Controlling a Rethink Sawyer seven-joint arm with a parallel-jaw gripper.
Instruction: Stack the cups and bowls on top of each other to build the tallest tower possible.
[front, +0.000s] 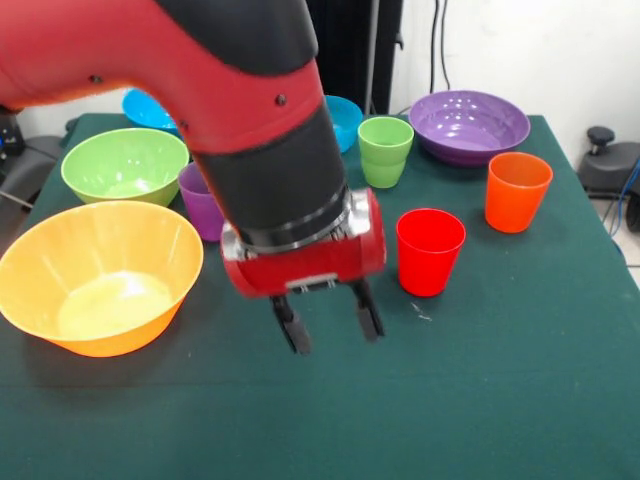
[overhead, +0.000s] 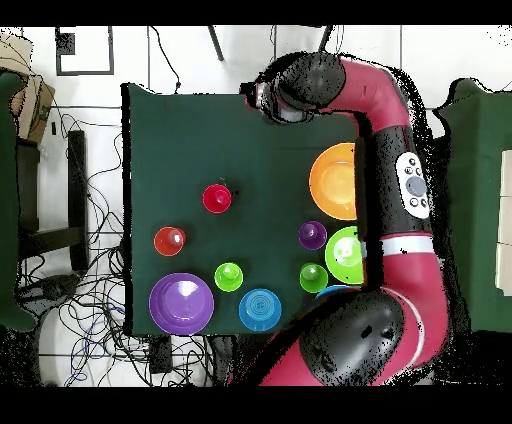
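My gripper (front: 327, 322) is open and empty, hanging above bare cloth at the table's near side, left of the red cup (front: 430, 250). The overhead view shows it (overhead: 262, 98) near the top edge. The orange cup (front: 517, 190), a light green cup (front: 385, 150) and the purple bowl (front: 468, 125) stand at the right. The yellow-orange bowl (front: 100, 275), light green bowl (front: 125, 165), partly hidden purple cup (front: 200, 205) and a blue bowl (front: 148, 108) stand at the left. The other blue bowl (front: 347, 120) is behind my arm. A second green cup (overhead: 313, 277) shows only from overhead.
All cups and bowls stand apart and upright on the green table (front: 520, 400); none is stacked. My arm (front: 240, 120) covers the middle of the front view. Cables and a chair (overhead: 45, 205) lie on the floor beside the table.
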